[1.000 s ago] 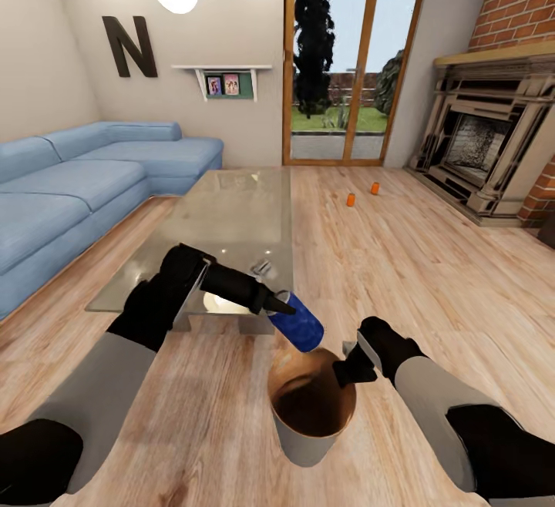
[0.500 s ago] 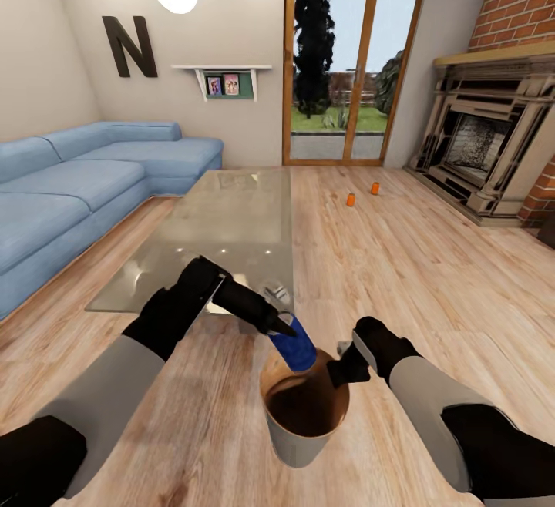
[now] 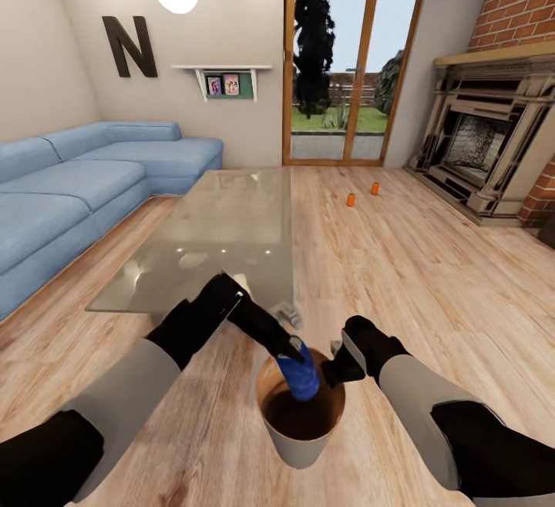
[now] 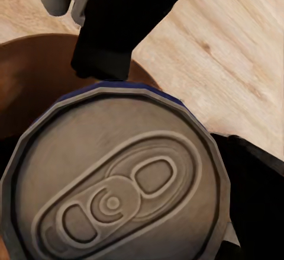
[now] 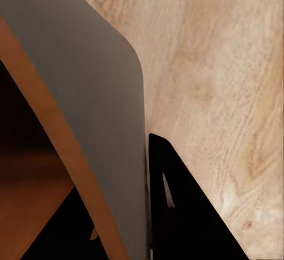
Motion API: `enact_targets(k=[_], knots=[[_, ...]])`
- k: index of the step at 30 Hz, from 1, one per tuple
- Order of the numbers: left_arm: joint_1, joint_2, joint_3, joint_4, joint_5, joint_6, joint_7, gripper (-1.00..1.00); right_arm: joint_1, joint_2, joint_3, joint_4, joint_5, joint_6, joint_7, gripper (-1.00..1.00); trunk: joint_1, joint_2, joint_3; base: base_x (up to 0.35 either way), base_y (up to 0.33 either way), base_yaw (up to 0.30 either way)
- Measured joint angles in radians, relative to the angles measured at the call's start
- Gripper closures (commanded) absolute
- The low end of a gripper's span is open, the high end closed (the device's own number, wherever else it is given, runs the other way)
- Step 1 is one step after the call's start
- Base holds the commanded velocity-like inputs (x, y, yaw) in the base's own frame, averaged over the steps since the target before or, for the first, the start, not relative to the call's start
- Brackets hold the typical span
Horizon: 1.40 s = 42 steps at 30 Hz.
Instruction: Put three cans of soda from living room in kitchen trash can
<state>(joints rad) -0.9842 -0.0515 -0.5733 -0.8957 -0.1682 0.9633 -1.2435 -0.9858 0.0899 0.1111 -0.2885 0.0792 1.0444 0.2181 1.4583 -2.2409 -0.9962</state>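
1. The left gripper (image 3: 291, 349) pinches a blue can (image 3: 299, 373), tilted and half inside the trash can (image 3: 301, 416); letting go off-centre could clip the rim.
2. The right gripper (image 3: 333, 368) clamps the pail's rim; a slip would drop it.
3. Two orange soda cans (image 3: 351, 199) sit a short way apart on the floor near the fireplace (image 3: 482, 145), uncollected.

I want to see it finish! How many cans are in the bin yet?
None dropped yet that I can see. The left gripper is lowering a blue can into the bin, gripped by the right gripper. Two orange cans wait near the fireplace.
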Motion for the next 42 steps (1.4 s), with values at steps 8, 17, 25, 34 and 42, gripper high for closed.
enact_targets(k=[8, 17, 25, 34, 42], knots=[[0.001, -0.027, -0.07, 0.104, 0.001, -0.027, 0.095, 1.0, 0.0, 0.003, -0.003, 0.0, -0.006, 0.001, -0.009, 1.0, 0.0, 0.0, 0.0, 0.0, 0.0, 0.0], [0.003, -0.058, -0.146, 0.124, 0.005, -0.021, 0.112, 1.0, 0.0, 0.005, -0.005, 0.0, -0.01, 0.001, -0.009, 1.0, 0.0, 0.0, 0.0, 0.0, 0.0, 0.0], [0.042, -0.074, -0.168, 0.127, 0.002, -0.024, 0.12, 1.0, 0.0, 0.005, -0.006, 0.0, -0.015, 0.001, -0.009, 1.0, 0.0, 0.0, 0.0, 0.0, 0.0, 0.0], [0.048, -0.076, -0.171, 0.199, 0.002, -0.045, 0.258, 1.0, 0.0, 0.006, -0.006, -0.001, -0.016, 0.001, -0.009, 1.0, 0.0, 0.0, 0.0, 0.0, 0.0, 0.0], [0.054, -0.076, -0.171, 0.229, 0.005, -0.063, 0.364, 1.0, 0.0, 0.01, -0.004, -0.005, -0.011, 0.001, -0.009, 1.0, 0.0, 0.0, 0.0, 0.0, 0.0, 0.0]])
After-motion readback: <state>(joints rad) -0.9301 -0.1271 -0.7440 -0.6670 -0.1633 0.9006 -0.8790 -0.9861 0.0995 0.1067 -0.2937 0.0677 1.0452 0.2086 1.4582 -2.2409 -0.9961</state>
